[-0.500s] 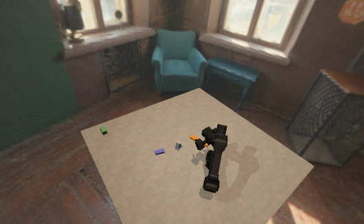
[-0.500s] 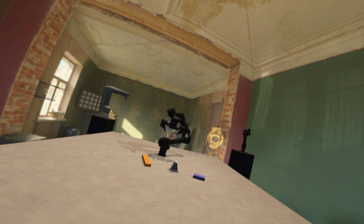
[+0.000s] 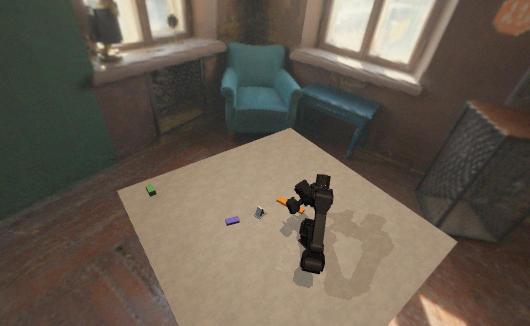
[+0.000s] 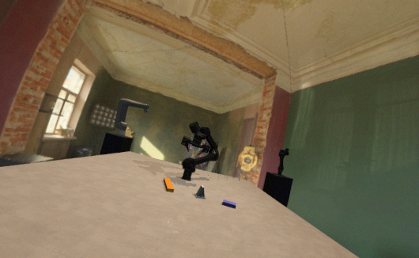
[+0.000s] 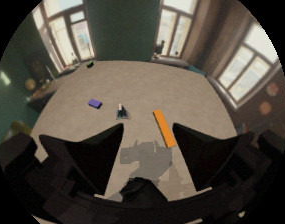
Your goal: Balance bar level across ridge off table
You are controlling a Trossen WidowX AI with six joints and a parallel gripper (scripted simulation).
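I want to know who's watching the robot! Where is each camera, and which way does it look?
Top: high above the room, looking down at the beige table; the whole black arm shows, its gripper over the flat orange bar.
Exterior: low at the table's edge, looking across it towards the arm's front; the whole arm shows.
Wrist: on the arm's wrist, looking forward and down past two dark open fingers.
Shared: all three show the orange bar, the small grey wedge-shaped ridge and the flat purple block.
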